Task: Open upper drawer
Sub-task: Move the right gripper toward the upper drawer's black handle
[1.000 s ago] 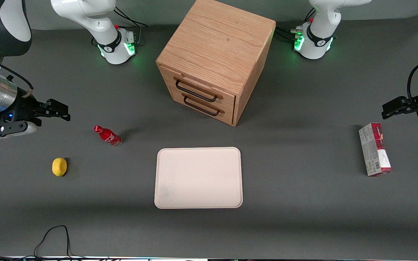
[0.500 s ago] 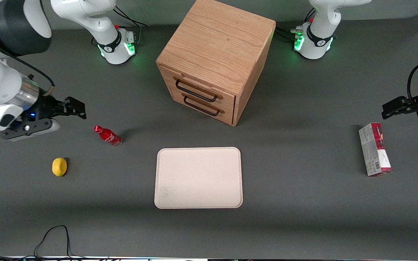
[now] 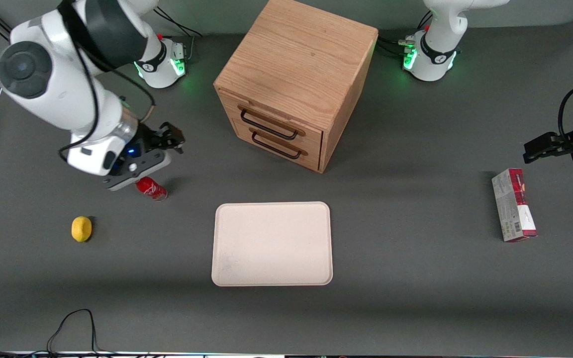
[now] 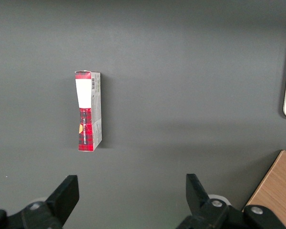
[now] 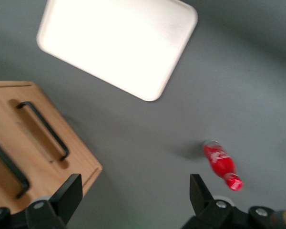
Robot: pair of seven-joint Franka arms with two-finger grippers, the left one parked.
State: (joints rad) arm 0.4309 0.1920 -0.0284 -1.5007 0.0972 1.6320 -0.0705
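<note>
The oak cabinet point(image 3: 296, 69) stands at the middle of the table, farther from the front camera than the tray. Its upper drawer point(image 3: 271, 122) is shut flush, its thin black wire handle point(image 3: 268, 126) just above the bottom drawer's handle point(image 3: 276, 146). In the right wrist view the upper drawer's handle point(image 5: 9, 169) shows beside the bottom one point(image 5: 43, 129). My gripper point(image 3: 171, 138) point(image 5: 136, 191) hangs open and empty above the table, in front of the cabinet and off toward the working arm's end, well apart from both handles.
A red bottle point(image 3: 152, 189) point(image 5: 221, 164) lies under my wrist, partly hidden by it. A yellow lemon point(image 3: 81, 228) lies nearer the front camera. A cream tray point(image 3: 271, 243) point(image 5: 119, 43) sits in front of the cabinet. A red-and-grey carton point(image 3: 514, 211) point(image 4: 88, 112) lies toward the parked arm's end.
My arm has swung in from the working arm's end of the table toward the cabinet, and the gripper now hangs over the bottle. Its fingers stay open. The drawers have not moved.
</note>
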